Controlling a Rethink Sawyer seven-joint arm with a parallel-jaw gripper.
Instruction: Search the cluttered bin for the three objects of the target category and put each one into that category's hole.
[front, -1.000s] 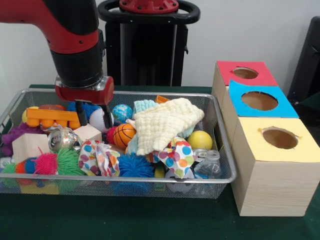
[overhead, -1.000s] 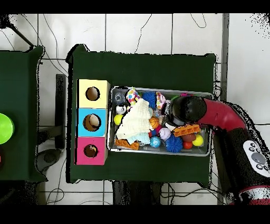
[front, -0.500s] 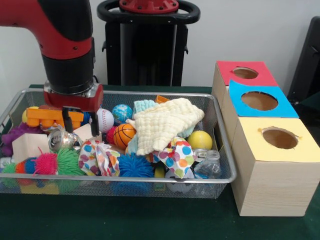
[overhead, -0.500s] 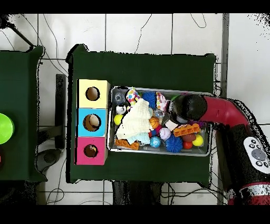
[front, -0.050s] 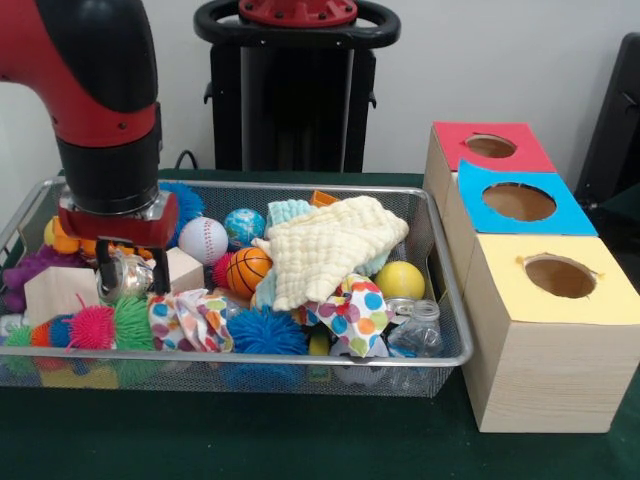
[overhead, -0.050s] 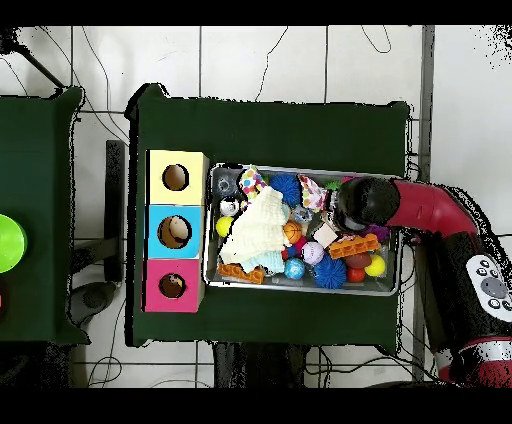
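I see the green table (front, -0.050s: 300, 440) with my red and black arm (front, -0.050s: 95, 90) coming down over the left end of a wire bin (front, -0.050s: 300, 358) in the front view. To the right of the bin stand three wooden boxes in a row, each with a round hole in its top: a yellow box (front, -0.050s: 555, 330) nearest the camera, a blue box (front, -0.050s: 520, 205) behind it and a red box (front, -0.050s: 490, 150) farthest back.

The bin is crowded. A cream cloth (front, -0.050s: 325, 245) lies heaped near its middle, with a spotted cloth (front, -0.050s: 350, 312) in front of it and a second patterned cloth (front, -0.050s: 190, 320) further left. A wooden block (front, -0.050s: 55, 292) sits at the left, a smaller block (front, -0.050s: 185, 268) beside the gripper. A blue spiky ball (front, -0.050s: 268, 332) and a green and pink spiky toy (front, -0.050s: 90, 325) lie along the front wall.

I can pick out several balls: a baseball (front, -0.050s: 203, 240), a basketball (front, -0.050s: 247, 271), a blue globe ball (front, -0.050s: 243, 226) and a yellow ball (front, -0.050s: 400, 281). Which category is the target I cannot tell.

The gripper (front, -0.050s: 130, 283) hangs low in the bin with its two dark fingers (front, -0.050s: 158, 278) apart, one on each side of a shiny can (front, -0.050s: 127, 278). Whether they press on it I cannot tell. A clear bottle (front, -0.050s: 418, 332) lies at the front right corner.
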